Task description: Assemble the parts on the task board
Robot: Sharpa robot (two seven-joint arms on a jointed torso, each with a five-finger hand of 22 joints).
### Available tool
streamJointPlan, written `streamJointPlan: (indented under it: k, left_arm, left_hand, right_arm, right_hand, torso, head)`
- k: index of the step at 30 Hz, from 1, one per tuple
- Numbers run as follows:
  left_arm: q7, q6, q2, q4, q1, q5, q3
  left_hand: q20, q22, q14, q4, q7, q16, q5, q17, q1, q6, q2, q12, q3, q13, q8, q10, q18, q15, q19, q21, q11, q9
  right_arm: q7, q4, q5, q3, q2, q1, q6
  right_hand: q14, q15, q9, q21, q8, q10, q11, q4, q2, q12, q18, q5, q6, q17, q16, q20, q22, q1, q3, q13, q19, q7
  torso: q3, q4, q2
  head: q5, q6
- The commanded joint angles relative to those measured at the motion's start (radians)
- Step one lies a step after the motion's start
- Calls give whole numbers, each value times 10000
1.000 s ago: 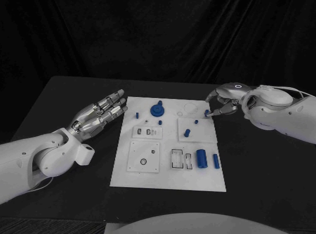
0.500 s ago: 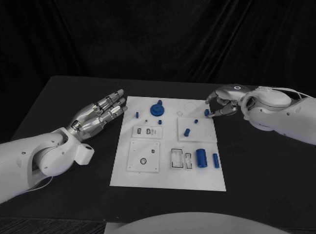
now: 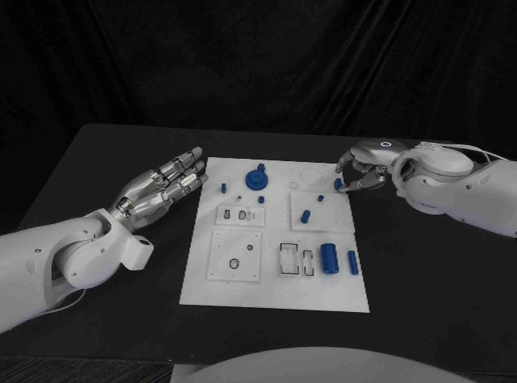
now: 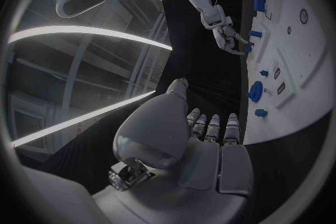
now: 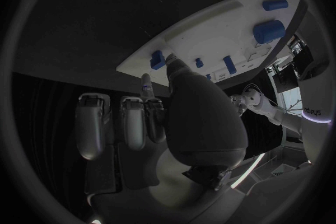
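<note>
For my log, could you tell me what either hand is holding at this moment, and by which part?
The right hand holds nothing yet, its fingertips at a small blue part at the task board's far right edge. The left hand holds nothing.

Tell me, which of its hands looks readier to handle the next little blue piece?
Probably the right hand: its fingertips are already at a small blue part by the task board's far right edge. The left hand hovers open beside the board.

Head overhead; wrists low; all share task board.
</note>
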Motion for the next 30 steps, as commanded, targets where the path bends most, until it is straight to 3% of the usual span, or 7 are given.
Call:
streamJointPlan:
  k: [1,5,10,12,21,27,30]
  left_arm:
    - [59,155,28,11,-6,1,8]
    - [49,171,36,10,-7,1,8]
    - [37,185,36,11,-8,1,8]
    - [34,188,34,12,-8,1,8]
    - [17,207,33,10,-9,1,8]
    - [0,225,35,6,-10,1,8]
    - [-10,235,35,5,-10,1,8]
  left_hand:
    - [55,-17,-22,-54,37,-36,37,-16,54,-7,76,-34,3,-11,35,-23,-81,81,11,-59,81,7]
    - [58,-17,-22,-63,39,-36,40,-16,54,-8,81,-34,10,-11,35,-23,-83,87,11,-59,86,7]
    - [58,-17,-22,-63,39,-36,40,-16,54,-8,81,-34,10,-11,35,-23,-83,87,11,-59,86,7]
    - [58,-17,-22,-63,39,-36,40,-16,54,-8,81,-34,10,-11,35,-23,-83,87,11,-59,86,7]
    - [58,-17,-22,-63,39,-36,40,-16,54,-8,81,-34,10,-11,35,-23,-83,87,11,-59,86,7]
    - [65,-17,-22,-80,41,-36,43,-16,53,-5,88,-34,23,-11,35,-23,-87,99,11,-59,93,8]
    - [65,-17,-22,-80,41,-36,43,-16,53,-5,88,-34,23,-11,35,-23,-87,99,11,-59,93,8]
  right_arm:
    - [-112,1,-25,4,9,-41,-160]
    - [-139,-14,-25,4,36,-77,-175]
    - [-149,-31,-25,4,68,-122,-210]
    - [-153,-41,-25,4,83,-133,-229]
    - [-167,-85,-25,4,145,-158,-306]
    - [-226,-139,-25,4,189,-180,-302]
    - [-247,-162,-25,4,207,-198,-282]
  right_hand:
    - [1066,-73,75,-48,167,1046,-78,32,-13,35,-64,115,180,2634,27,-91,2359,72,1,2631,707,-5]
    - [1066,-70,314,-64,556,1046,-77,11,48,35,-61,652,343,2634,27,-86,2360,81,12,2631,704,1]
    - [1066,-66,676,-85,1059,1046,-79,-63,151,35,-57,1790,313,2634,27,-90,2364,214,71,2631,701,1]
    - [1066,-71,772,-94,1179,1046,-80,-81,181,35,-55,2054,250,2634,27,-89,2364,243,87,2631,698,-6]
    - [1066,-75,1000,-104,1456,1046,-87,-165,264,35,-54,2715,26,2634,27,-94,2370,344,165,2631,699,-12]
    - [1066,-82,1146,-132,1649,1046,-86,-268,297,35,-49,3599,-100,2634,27,-100,2369,433,293,2631,691,-5]
    - [1066,-79,1167,-137,1681,1046,-85,-286,302,35,-48,3699,-105,2634,27,-99,2368,442,317,2631,690,-3]
  torso:
    - [-3,-1,-3]
    - [-3,1,-4]
    - [-7,8,-6]
    - [-8,9,-8]
    - [1,3,-8]
    - [0,8,-2]
    - [-3,5,3]
  head:
    - [5,-15]
    - [3,-20]
    - [6,-28]
    - [7,-30]
    - [15,-61]
    - [17,-70]
    - [20,-73]
